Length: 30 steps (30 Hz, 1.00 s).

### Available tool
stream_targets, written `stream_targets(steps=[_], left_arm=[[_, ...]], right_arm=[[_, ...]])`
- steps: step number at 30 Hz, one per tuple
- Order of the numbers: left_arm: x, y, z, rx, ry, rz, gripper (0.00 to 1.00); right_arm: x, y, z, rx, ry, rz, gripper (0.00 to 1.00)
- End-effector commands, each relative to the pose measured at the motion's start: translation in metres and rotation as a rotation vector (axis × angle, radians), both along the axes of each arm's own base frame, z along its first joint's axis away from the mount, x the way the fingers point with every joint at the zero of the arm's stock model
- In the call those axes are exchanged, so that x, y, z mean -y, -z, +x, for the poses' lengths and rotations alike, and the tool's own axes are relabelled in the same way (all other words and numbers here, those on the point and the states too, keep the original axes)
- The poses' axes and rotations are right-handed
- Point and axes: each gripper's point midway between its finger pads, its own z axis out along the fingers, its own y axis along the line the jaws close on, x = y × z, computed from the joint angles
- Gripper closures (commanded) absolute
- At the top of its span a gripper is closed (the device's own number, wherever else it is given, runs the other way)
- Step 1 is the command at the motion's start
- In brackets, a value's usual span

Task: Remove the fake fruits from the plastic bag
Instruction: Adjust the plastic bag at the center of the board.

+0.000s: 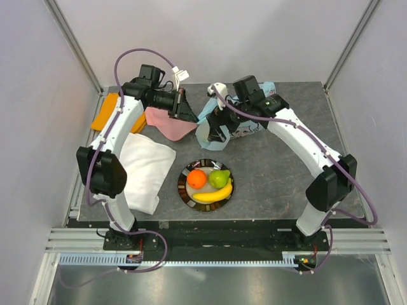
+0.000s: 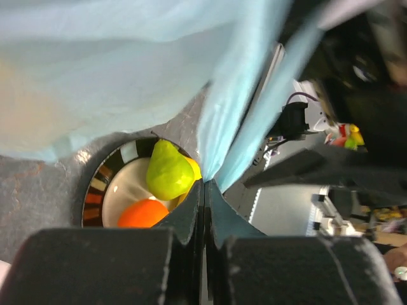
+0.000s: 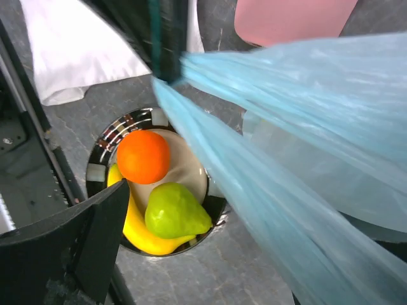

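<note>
The light-blue plastic bag (image 1: pixel 205 127) hangs stretched between my two grippers at the back of the table. My left gripper (image 1: pixel 186 109) is shut on a fold of the bag's film (image 2: pixel 219 127), its jaws pressed together (image 2: pixel 205 187). My right gripper (image 1: pixel 219 130) sits at the bag's mouth. In the right wrist view only its left finger (image 3: pixel 95 235) shows, set wide; the bag (image 3: pixel 286 159) covers the other. An orange (image 1: pixel 197 178), a green pear (image 1: pixel 220 178) and a yellow banana (image 1: pixel 212 196) lie on the striped-rim plate (image 1: pixel 183 190). Any fruit inside the bag is hidden.
A folded white cloth (image 1: pixel 146 168) lies left of the plate. A pink cloth (image 1: pixel 168 124) lies under the left gripper, and an orange cloth (image 1: pixel 105 111) lies at the far left. Frame posts stand at the table's back corners.
</note>
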Motion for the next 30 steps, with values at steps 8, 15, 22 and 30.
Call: stream_targets(steps=[8,15,22,30], left_arm=[[-0.031,0.024,-0.017,-0.012,-0.041,0.128,0.99],[-0.029,0.016,0.016,0.043,-0.091,0.146,0.99],[-0.033,0.005,0.062,0.135,-0.179,0.21,0.98],[-0.028,0.002,0.008,0.055,-0.061,0.13,0.99]], right_arm=[[0.025,-0.013,0.035,-0.095,0.087,0.174,0.05],[0.067,0.036,-0.056,-0.274,-0.075,-0.017,0.05],[0.08,-0.015,-0.098,-0.127,-0.271,-0.007,0.08],[0.058,-0.128,-0.038,0.139,-0.154,0.165,0.19]])
